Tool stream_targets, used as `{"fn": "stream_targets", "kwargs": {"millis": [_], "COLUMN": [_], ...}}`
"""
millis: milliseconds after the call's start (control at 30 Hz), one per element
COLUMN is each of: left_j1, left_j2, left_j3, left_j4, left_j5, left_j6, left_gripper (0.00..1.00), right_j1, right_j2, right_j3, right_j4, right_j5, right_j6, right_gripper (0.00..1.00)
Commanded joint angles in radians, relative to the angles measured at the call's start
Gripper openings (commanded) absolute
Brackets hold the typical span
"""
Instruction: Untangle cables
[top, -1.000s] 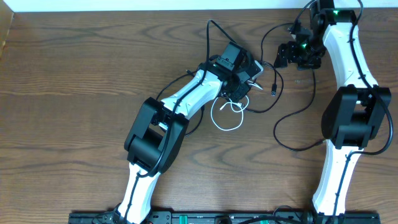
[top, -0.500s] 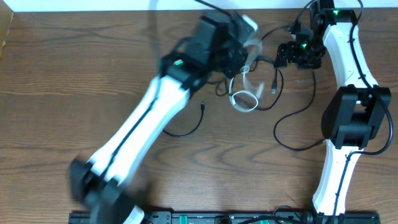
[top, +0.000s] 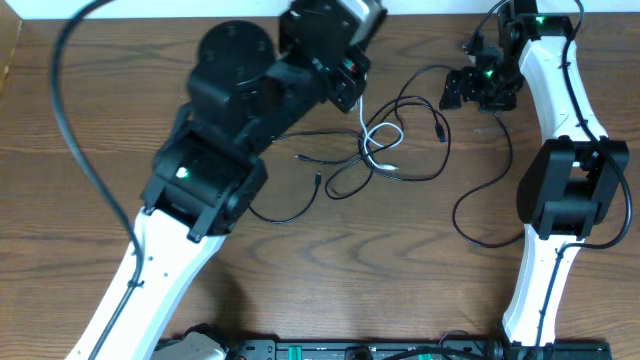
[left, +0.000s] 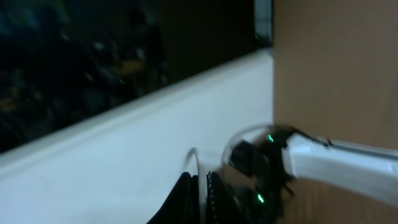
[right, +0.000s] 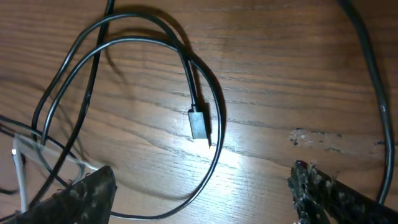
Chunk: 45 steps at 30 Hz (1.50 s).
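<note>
Raised high over the table, my left arm has its gripper (top: 348, 78) at the far edge and its jaws (left: 200, 198) shut on the white cable (left: 194, 163). That white cable (top: 372, 135) hangs down into a knot with the black cables (top: 412, 108) at mid-table. Another black cable (top: 296, 207) trails off to the left. The left wrist view is blurred. My right gripper (top: 468, 88) sits low at the back right, and its jaws (right: 202, 199) stand open over a black cable loop (right: 211, 158) with a small plug (right: 199, 123).
A black cable (top: 478, 200) runs from the knot toward the right arm's base (top: 570, 190). The table's far edge and a white wall (left: 124, 155) lie just behind the left gripper. A cardboard corner (top: 8, 50) shows at far left.
My left arm has swung up and back from the table, lifting the white cable and pulling the knot toward the far edge. The right arm has stayed put.
</note>
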Motion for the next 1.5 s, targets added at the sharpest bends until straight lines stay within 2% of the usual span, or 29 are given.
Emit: {"fn": "stream_targets", "kwargs": {"millis": [0, 267, 533, 700, 800, 1033, 1133, 1367, 1467], "left_j1": [0.030, 0.098, 0.111, 0.111, 0.111, 0.133, 0.132, 0.134, 0.139], "left_j2": [-0.029, -0.050, -0.066, -0.076, -0.075, -0.002, 0.042, 0.126, 0.154], "left_j3": [0.006, 0.006, 0.024, 0.048, 0.052, 0.052, 0.052, 0.052, 0.052], "left_j4": [0.049, 0.203, 0.352, 0.406, 0.337, -0.051, -0.149, -0.130, -0.054], "left_j5": [-0.044, -0.051, -0.055, -0.058, -0.058, -0.058, -0.058, -0.063, -0.168], "left_j6": [-0.050, -0.137, -0.152, -0.169, -0.172, -0.135, -0.043, 0.160, 0.171], "left_gripper": [0.08, 0.07, 0.07, 0.08, 0.07, 0.07, 0.07, 0.07, 0.08], "right_j1": [0.025, 0.069, 0.116, 0.117, 0.118, 0.120, 0.120, 0.120, 0.120], "right_j2": [-0.032, -0.032, -0.033, -0.032, -0.032, -0.032, -0.032, -0.032, -0.032], "right_j3": [0.004, 0.004, 0.004, 0.004, 0.004, 0.004, 0.004, 0.004, 0.004], "right_j4": [-0.009, -0.013, 0.006, 0.044, 0.056, 0.047, 0.051, 0.051, 0.050], "right_j5": [-0.075, -0.183, -0.182, -0.182, -0.183, -0.216, -0.216, -0.216, -0.217], "right_j6": [-0.081, -0.182, -0.181, -0.121, -0.121, -0.174, -0.174, -0.174, -0.174], "right_gripper": [0.84, 0.86, 0.86, 0.86, 0.86, 0.86, 0.86, 0.87, 0.87]}}
